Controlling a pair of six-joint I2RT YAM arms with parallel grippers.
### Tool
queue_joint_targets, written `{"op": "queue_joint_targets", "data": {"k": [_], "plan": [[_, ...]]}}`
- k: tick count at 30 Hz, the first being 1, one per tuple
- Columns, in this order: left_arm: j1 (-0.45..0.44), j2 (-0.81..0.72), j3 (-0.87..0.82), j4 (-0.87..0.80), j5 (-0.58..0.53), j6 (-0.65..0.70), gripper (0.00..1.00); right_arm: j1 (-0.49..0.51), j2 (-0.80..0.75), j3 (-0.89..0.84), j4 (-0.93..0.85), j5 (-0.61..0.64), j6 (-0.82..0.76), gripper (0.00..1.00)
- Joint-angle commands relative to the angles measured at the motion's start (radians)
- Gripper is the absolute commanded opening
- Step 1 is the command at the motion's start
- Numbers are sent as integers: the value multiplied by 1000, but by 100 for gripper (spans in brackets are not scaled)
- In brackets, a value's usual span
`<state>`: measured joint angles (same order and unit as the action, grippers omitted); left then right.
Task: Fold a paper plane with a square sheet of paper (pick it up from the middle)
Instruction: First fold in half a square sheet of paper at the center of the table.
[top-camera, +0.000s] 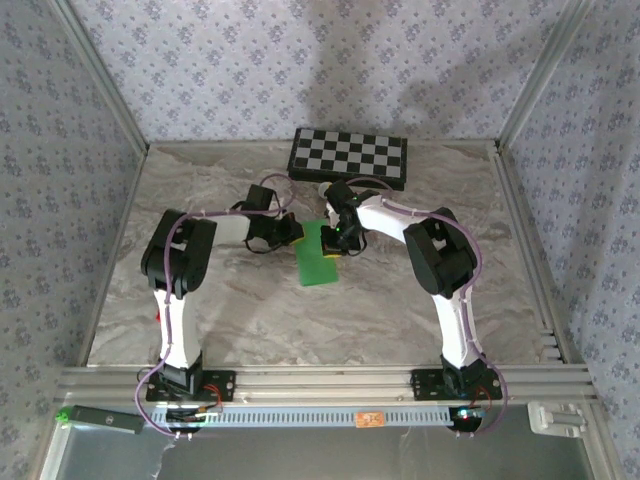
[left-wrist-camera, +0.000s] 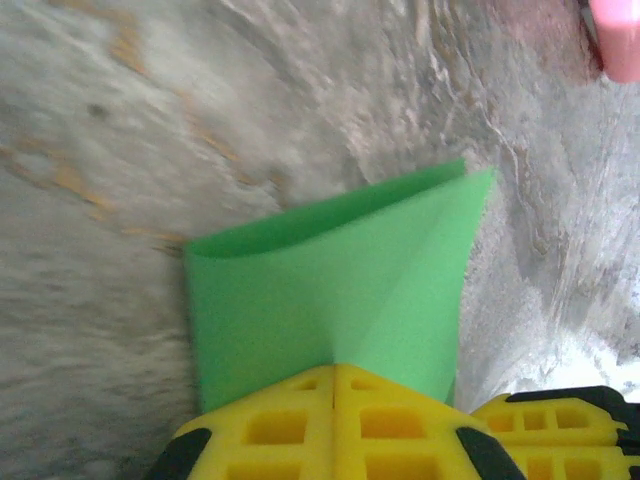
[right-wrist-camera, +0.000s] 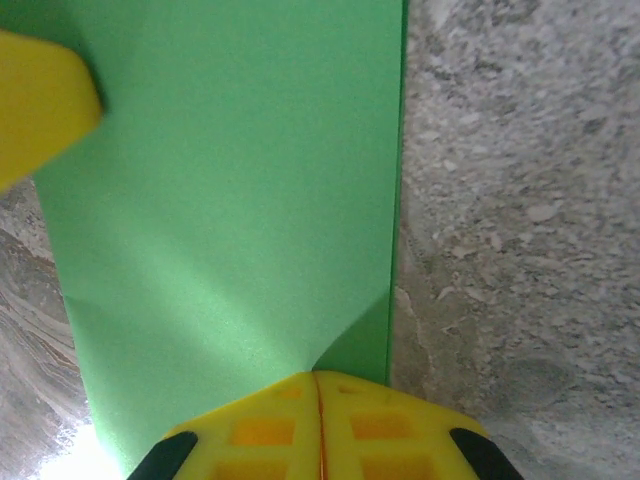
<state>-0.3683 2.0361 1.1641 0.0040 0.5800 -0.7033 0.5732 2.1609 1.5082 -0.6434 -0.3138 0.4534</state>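
1. Your left gripper (left-wrist-camera: 335, 372) has its fingers pressed together on the left edge of the green sheet of paper (left-wrist-camera: 330, 290). The sheet is doubled over there, its two layers gaping slightly at the far end.
2. Your right gripper (right-wrist-camera: 318, 380) is pinched closed on the same sheet, beside a long straight fold running away from it.
3. From above, the sheet shows as a narrow folded strip at mid-worktop (top-camera: 250, 310), between the two grippers and nearer you than the checkered board (top-camera: 348, 157).
4. A pink object (left-wrist-camera: 618, 40) sits well apart from the sheet.
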Motion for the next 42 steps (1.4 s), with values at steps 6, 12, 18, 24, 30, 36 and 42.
{"op": "queue_joint_targets", "data": {"k": [6, 12, 18, 24, 30, 36, 42], "plan": [[113, -72, -21, -118, -98, 103, 5, -1, 213, -152, -161, 318, -21, 8], [47, -132, -13, -68, -23, 36, 5, 3, 214, -147, -165, 326, -19, 8], [-22, -57, 52, -35, -20, -16, 5, 5, 220, -150, -163, 324, -18, 8], [-20, 19, 117, -90, -89, -2, 5, 6, 217, -148, -165, 323, -17, 8], [13, 68, 115, -91, -129, 3, 4, 6, 216, -150, -166, 324, -19, 7], [74, 114, 159, -136, -175, 32, 4, 5, 217, -158, -160, 323, -19, 7], [122, 130, 244, -209, -195, 86, 4, 6, 215, -156, -156, 314, -9, 7]]}}
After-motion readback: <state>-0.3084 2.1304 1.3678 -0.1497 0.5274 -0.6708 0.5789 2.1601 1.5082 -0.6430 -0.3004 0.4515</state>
